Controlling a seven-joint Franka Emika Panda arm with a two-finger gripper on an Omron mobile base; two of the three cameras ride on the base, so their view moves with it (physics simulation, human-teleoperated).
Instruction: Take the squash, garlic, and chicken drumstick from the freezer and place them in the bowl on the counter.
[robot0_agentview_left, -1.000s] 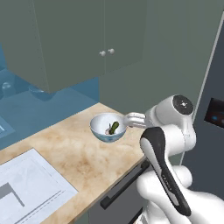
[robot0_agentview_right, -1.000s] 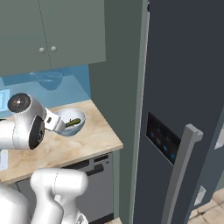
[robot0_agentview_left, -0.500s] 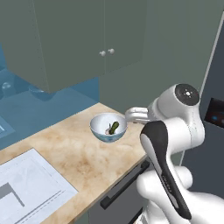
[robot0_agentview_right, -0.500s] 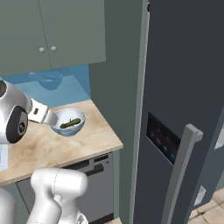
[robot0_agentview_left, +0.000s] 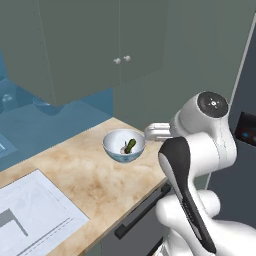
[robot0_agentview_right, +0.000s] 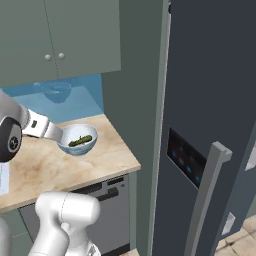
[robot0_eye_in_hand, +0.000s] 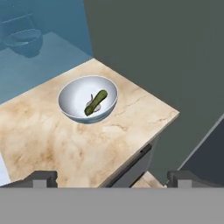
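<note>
squash (robot0_eye_in_hand: 96, 103) in bowl (robot0_eye_in_hand: 70, 98) | garlic (robot0_eye_in_hand: 92, 104) half hidden (under squash) | tool (robot0_eye_in_hand: 112, 178) wide open, empty

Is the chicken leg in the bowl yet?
No, the bowl holds just the green squash and the pale garlic.

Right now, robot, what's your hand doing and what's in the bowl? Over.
Gripper open, empty, above the counter. Squash and garlic in the bowl. Freezer door open.
</note>
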